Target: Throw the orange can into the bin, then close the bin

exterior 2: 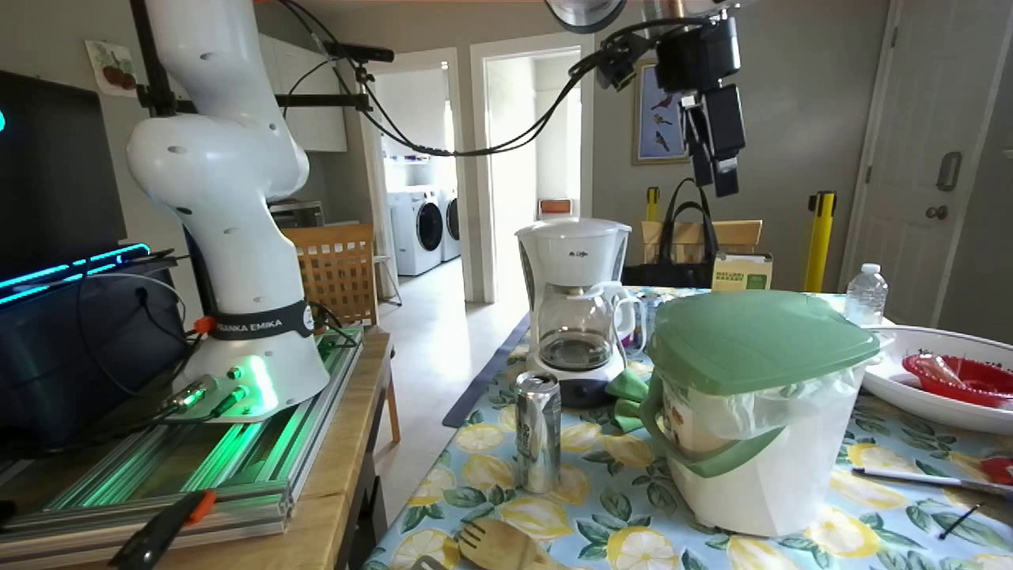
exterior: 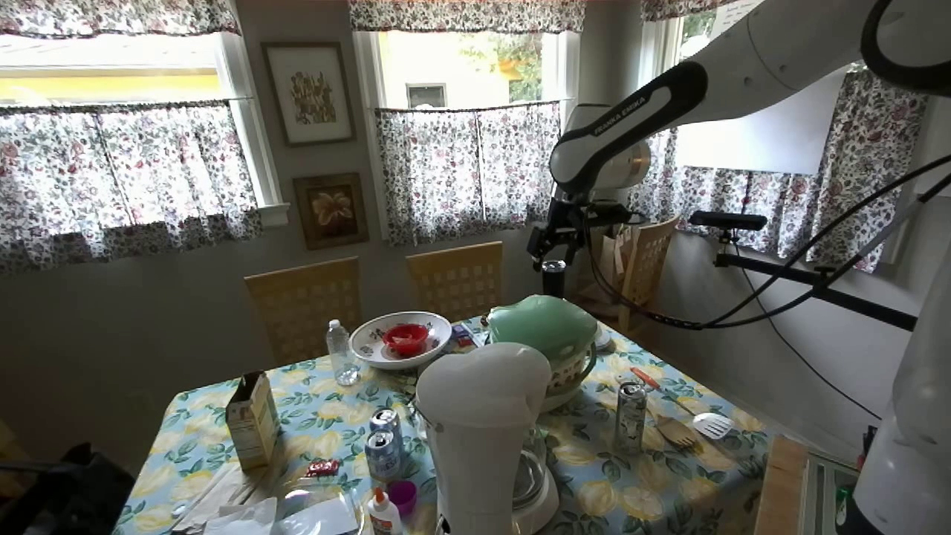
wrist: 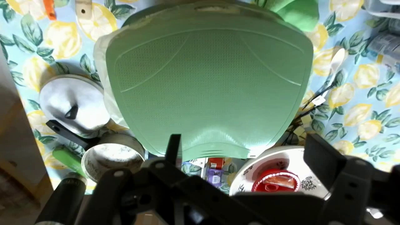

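The bin has a green lid that shows in both exterior views (exterior: 542,327) (exterior 2: 760,340). The lid lies down over the bin's white body (exterior 2: 760,483). A pale bag (exterior 2: 732,412) sticks out under the lid's rim; I cannot tell whether the lid is fully shut. In the wrist view the lid (wrist: 209,87) fills the middle, its front lip towards my fingers. My gripper (wrist: 247,153) is open and empty. It hangs well above the bin in both exterior views (exterior: 553,253) (exterior 2: 716,174). The orange can is out of view or hidden.
A silver can (exterior 2: 538,431) and a white coffee maker (exterior 2: 574,309) stand near the bin. A white bowl (wrist: 243,175) holds a red dish (wrist: 276,181). A pot (wrist: 112,153), a pot lid (wrist: 75,100) and a black bottle (wrist: 64,200) stand beside the bin.
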Motion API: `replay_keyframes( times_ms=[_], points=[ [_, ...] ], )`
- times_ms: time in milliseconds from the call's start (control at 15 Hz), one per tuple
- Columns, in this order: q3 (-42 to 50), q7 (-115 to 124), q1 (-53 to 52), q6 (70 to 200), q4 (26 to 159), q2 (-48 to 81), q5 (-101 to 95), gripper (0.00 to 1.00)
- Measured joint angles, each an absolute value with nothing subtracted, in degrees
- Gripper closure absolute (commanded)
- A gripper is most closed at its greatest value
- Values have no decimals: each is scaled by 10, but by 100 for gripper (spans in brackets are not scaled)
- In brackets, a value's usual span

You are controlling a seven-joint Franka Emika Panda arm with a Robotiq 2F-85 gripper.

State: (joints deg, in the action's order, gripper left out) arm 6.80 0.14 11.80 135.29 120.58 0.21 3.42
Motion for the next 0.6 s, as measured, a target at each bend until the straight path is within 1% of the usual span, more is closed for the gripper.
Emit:
replay_keyframes(
  times_ms=[267,600],
  points=[
    [68,27,111,1324,1239,-33,-8,0],
    [68,33,110,1323,1260,-53,-16,0]
  ],
)
